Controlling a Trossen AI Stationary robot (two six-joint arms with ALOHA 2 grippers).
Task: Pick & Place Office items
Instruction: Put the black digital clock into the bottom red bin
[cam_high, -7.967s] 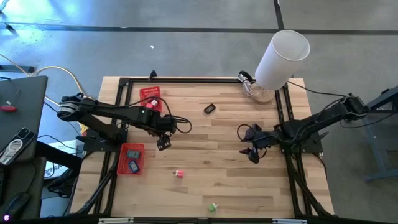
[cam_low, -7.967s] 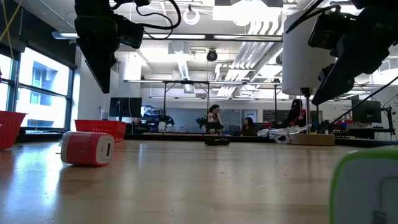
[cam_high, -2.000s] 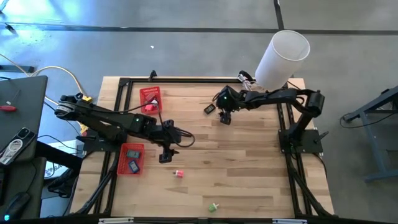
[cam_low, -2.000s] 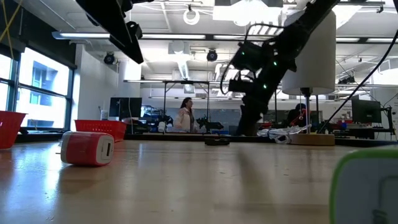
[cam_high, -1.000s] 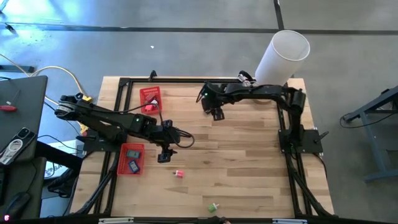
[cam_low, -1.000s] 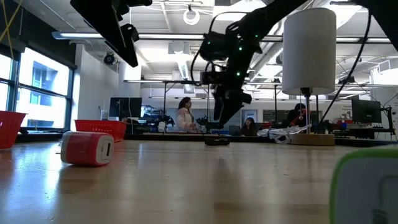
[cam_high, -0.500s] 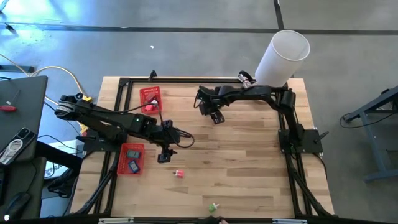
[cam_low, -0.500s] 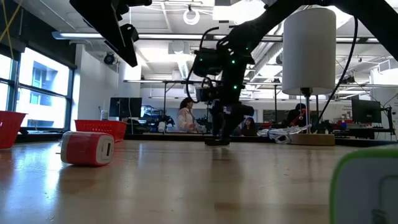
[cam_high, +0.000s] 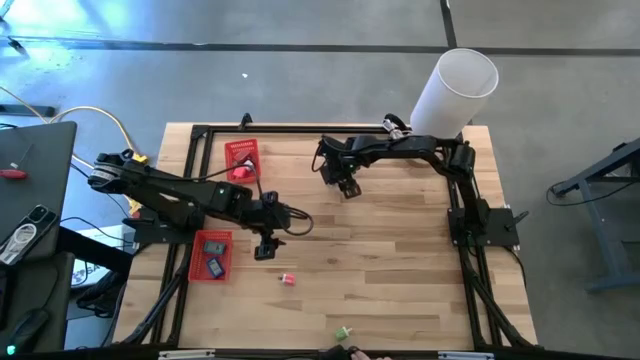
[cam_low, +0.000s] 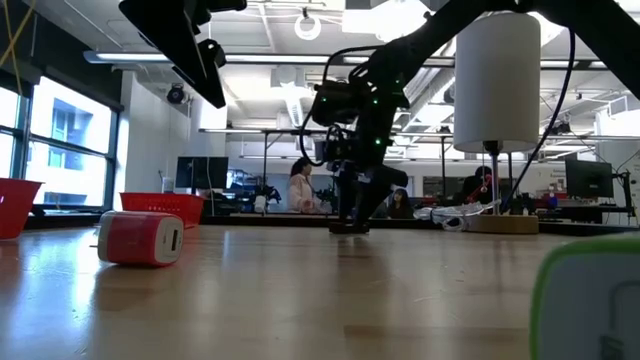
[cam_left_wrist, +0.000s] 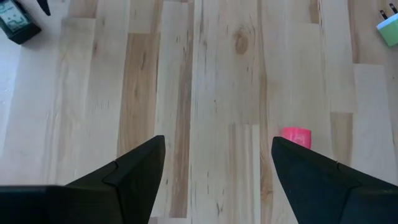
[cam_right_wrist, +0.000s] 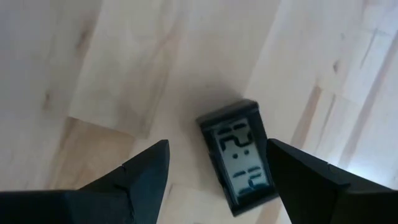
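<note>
Black fingers of the right gripper (cam_right_wrist: 214, 180) stand spread over a small black piece with a grey display (cam_right_wrist: 239, 157), which lies flat on the pale wood between them and is not yet pinched. It sits askew to the fingers, so the likely failure is a corner catch: a closing finger could push or spin the piece away instead of clamping it, or the tips could strike the wood first if the descent runs too deep. The low view shows this gripper (cam_low: 352, 222) right down at the surface, far from the camera. The left gripper (cam_left_wrist: 214, 177) hangs spread and empty above bare boards, with a pink piece (cam_left_wrist: 296, 137) just beside one finger and a green piece (cam_left_wrist: 388, 30) farther off; it could clip the pink one if it dropped carelessly. On the high view the pink piece (cam_high: 288, 279) and the green piece (cam_high: 343, 332) lie well apart toward the near edge of the worktop (cam_high: 400, 290), whose planks are light and smooth enough to let small things slide. Two red mesh baskets (cam_high: 241, 159) sit on the left side, both holding items. A big white cylinder (cam_high: 453, 92) stands at the far right corner. Beyond is an open workshop with ceiling ducts, windows, and a person (cam_low: 299, 187) in the distance.
</note>
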